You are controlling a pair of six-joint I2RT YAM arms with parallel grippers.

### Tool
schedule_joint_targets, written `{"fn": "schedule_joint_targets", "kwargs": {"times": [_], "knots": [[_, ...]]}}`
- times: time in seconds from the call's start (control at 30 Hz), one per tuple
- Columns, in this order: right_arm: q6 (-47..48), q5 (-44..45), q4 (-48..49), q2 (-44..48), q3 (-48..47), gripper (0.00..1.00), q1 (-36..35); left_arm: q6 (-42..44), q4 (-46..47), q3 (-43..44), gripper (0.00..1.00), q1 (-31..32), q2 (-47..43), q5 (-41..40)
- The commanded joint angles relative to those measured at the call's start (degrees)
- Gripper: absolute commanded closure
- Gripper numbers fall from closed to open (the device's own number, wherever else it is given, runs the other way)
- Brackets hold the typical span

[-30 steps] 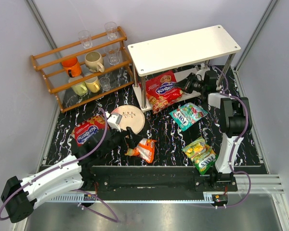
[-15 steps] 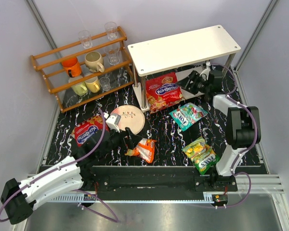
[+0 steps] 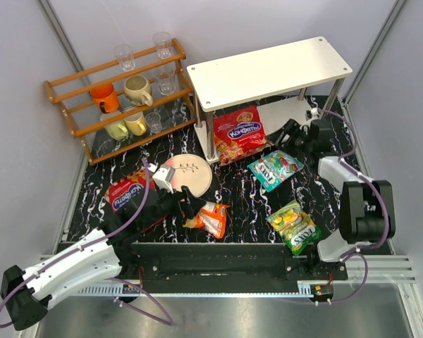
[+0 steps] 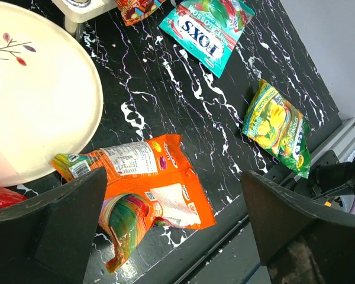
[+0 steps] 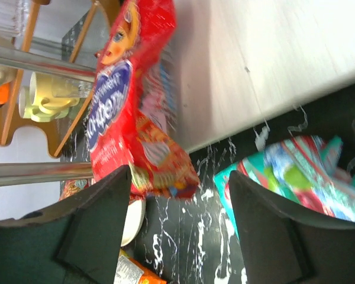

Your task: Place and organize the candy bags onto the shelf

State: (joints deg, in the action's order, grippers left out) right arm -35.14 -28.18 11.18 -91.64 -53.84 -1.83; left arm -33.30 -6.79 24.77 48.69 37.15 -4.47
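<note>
On the shelf [image 3: 268, 67], lower tier, 1 large red bag [image 3: 240, 132] is lodged; 4 are left on the worktop [image 3: 240, 197] before it. The right pincer [image 3: 285, 134] and left pincer [image 3: 188, 202] are held spread, empty; the orange bag [image 3: 213, 218] is judged next

A wooden rack [image 3: 120, 98] at ten o'clock holds an orange mug [image 3: 104, 97], pale mugs [image 3: 137, 89] and clear glasses [image 3: 125, 55]. A white plate [image 3: 197, 176] lies near centre on the black marbled tabletop [image 3: 243, 204].
</note>
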Motion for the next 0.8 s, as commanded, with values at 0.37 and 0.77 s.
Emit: {"fn": "schedule_joint_targets", "kwargs": {"times": [0.37, 0.77], "knots": [[-12.1, 10.1, 9.5, 10.9, 11.8, 0.16, -10.5, -1.2, -1.0, 1.9, 0.01, 0.1, -4.2, 1.5], [-14.7, 11.4, 16.4, 0.1, 8.8, 0.35, -12.1, -1.0, -2.9, 1.9, 0.01, 0.2, -5.8, 0.7]]}}
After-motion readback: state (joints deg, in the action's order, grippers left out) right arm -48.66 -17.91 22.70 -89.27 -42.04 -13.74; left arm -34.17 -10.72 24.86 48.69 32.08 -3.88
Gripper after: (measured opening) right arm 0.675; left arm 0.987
